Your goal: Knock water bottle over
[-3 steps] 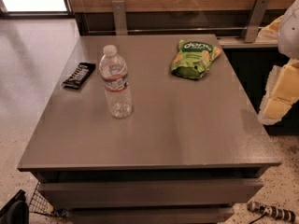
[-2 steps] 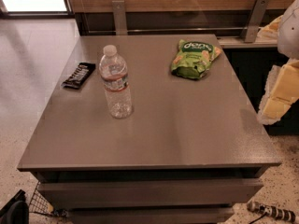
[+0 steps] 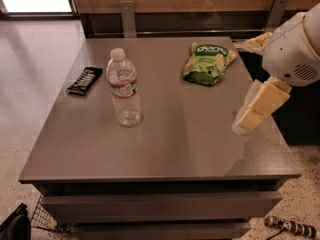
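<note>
The gripper [image 3: 256, 108] has swung inward over the table's [image 3: 165, 154] right edge (wide open). The water bottle [image 3: 124, 90] stands upright left of centre, well apart.

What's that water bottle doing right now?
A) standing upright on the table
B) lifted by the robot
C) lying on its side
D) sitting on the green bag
A: the water bottle stands upright on the table, cap up, with the gripper off by the table's right edge, not touching it.
</note>
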`<action>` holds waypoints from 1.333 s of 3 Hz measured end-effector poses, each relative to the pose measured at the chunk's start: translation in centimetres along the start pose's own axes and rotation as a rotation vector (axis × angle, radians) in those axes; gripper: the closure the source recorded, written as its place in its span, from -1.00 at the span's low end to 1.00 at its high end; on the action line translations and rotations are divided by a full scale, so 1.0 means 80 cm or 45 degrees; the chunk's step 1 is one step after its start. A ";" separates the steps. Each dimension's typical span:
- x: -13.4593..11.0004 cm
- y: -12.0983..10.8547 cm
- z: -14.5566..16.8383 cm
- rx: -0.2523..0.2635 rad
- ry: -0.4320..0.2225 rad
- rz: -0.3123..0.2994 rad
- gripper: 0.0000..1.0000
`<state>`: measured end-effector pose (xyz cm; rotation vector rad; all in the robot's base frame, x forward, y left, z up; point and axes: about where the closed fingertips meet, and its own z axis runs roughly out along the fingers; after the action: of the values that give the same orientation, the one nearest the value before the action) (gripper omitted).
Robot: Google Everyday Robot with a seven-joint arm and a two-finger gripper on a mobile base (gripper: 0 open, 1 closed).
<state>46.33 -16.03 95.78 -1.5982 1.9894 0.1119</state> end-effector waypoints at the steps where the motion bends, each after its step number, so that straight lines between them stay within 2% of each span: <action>1: -0.025 -0.002 0.071 -0.039 -0.350 0.055 -1.00; 2: -0.057 -0.001 0.103 -0.120 -0.607 0.133 -1.00; 3: -0.090 0.000 0.123 -0.200 -0.797 0.200 -1.00; 4: -0.119 0.000 0.134 -0.237 -0.888 0.224 -1.00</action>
<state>51.51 -3.38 91.50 -1.2424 1.5804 0.8246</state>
